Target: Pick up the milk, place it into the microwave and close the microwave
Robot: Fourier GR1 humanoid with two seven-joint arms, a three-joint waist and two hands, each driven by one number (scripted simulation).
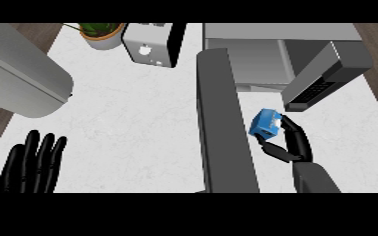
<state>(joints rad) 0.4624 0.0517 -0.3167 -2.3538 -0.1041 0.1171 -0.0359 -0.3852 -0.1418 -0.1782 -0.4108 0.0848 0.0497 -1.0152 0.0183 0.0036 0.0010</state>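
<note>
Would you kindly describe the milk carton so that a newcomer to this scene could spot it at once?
Start at the open microwave at the counter's far right and follow its long dark door toward the near edge. Just right of that door, the right hand curls round a small milk carton. It is the only blue thing in view.

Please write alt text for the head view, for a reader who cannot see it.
The right hand holds a blue milk carton in front of the open microwave. The left hand rests open at the lower left.

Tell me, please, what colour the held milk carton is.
The milk carton is blue; head view.
</note>
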